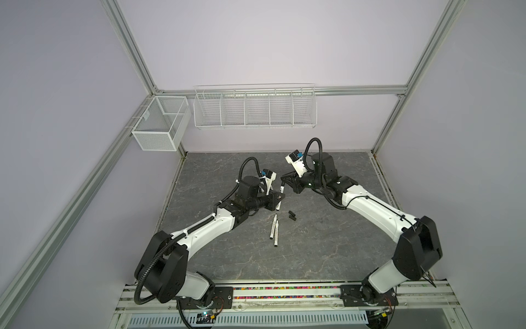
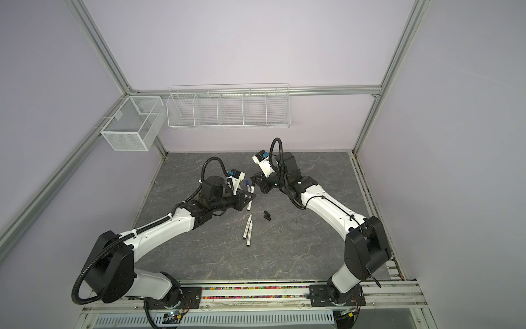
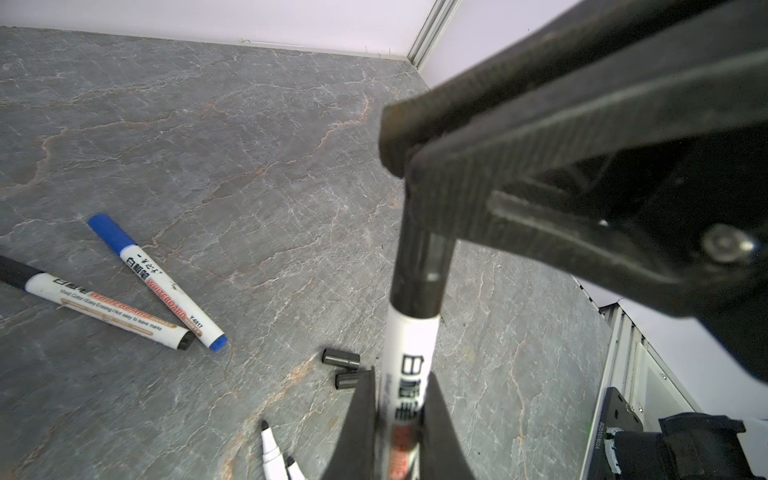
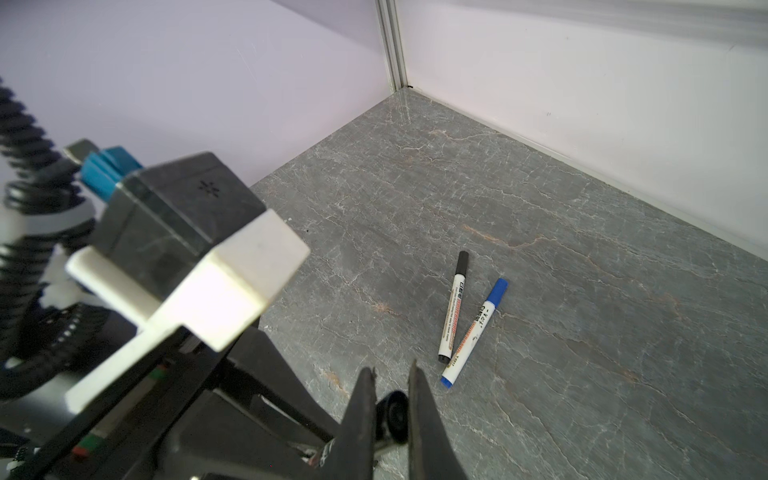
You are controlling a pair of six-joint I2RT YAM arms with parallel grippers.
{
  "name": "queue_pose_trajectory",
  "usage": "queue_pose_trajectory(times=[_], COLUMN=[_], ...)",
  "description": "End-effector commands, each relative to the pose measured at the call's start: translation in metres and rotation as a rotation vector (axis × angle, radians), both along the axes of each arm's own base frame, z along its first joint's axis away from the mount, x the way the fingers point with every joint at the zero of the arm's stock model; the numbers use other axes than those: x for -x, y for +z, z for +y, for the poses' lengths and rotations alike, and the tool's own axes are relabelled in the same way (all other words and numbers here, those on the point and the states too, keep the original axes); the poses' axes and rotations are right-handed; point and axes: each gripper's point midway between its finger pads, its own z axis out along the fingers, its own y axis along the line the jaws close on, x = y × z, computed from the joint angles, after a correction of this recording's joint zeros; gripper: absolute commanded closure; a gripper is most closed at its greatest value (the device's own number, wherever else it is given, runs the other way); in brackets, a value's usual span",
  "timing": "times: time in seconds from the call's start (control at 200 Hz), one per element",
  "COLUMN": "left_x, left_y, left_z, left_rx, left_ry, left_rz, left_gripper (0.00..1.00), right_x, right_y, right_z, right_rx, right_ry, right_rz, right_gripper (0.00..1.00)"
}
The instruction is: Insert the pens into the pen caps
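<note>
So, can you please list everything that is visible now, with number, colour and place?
Table: 1, grey stone pattern.
Wire baskets: 2, white, a mesh one on the left wall, a long divided one on the back wall.
Capped pens: 2, white, one blue cap, one black cap, lying in a V on the table.
Uncapped pens: 2, white, side by side mid-table.
Loose caps: 2, black, beside the uncapped pens.
Held pen: 1, white, black cap on its tip, lifted between both end effectors.
Left end effector: 1, black, shut on the held pen's barrel.
Right end effector: 1, black, shut on that black cap.
</note>
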Motion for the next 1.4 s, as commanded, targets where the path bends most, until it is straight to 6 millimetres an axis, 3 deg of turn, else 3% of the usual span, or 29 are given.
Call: queue_pose_trajectory(times=[0.0, 0.135, 0.29, 0.44, 0.56, 0.665, 0.845, 0.95, 1.18, 1.395], left_x=[-0.097, -0.096, -0.085, -0.06, -0.039, -0.03, -0.026, -0.021, -0.01, -0.006], left_y=[0.175, 0.173, 0.147, 0.1, 0.064, 0.046, 0.033, 0.03, 0.028, 0.03], left_z=[0.096, 0.091, 0.062, 0.016, -0.011, -0.019, -0.021, -0.025, -0.034, -0.039], left_rx=[0.334, 0.325, 0.25, 0.197, 0.142, 0.136, 0.114, 0.103, 0.1, 0.102], left_ry=[0.533, 0.504, 0.418, 0.285, 0.211, 0.185, 0.171, 0.151, 0.125, 0.117], left_rz=[-0.399, -0.387, -0.342, -0.253, -0.191, -0.151, -0.128, -0.129, -0.13, -0.138], left_gripper=[1.0, 1.0, 1.0, 1.0, 1.0, 1.0, 1.0, 1.0, 1.0, 1.0], right_x=[0.118, 0.111, 0.091, 0.062, 0.039, 0.028, 0.024, 0.017, -0.005, -0.011], right_y=[-0.131, -0.123, -0.082, -0.032, 0.004, 0.023, 0.047, 0.052, 0.042, 0.042], right_z=[-0.043, -0.042, -0.032, -0.027, -0.033, -0.041, -0.041, -0.036, -0.023, -0.012], right_rx=[0.383, 0.354, 0.143, -0.037, -0.149, -0.216, -0.277, -0.291, -0.284, -0.298], right_ry=[0.152, 0.129, 0.1, 0.056, -0.007, -0.04, -0.036, -0.033, -0.025, -0.003], right_rz=[0.534, 0.518, 0.511, 0.454, 0.388, 0.359, 0.3, 0.306, 0.333, 0.345], right_gripper=[0.93, 0.93, 0.9, 0.61, 0.53, 0.51, 0.51, 0.51, 0.54, 0.63])
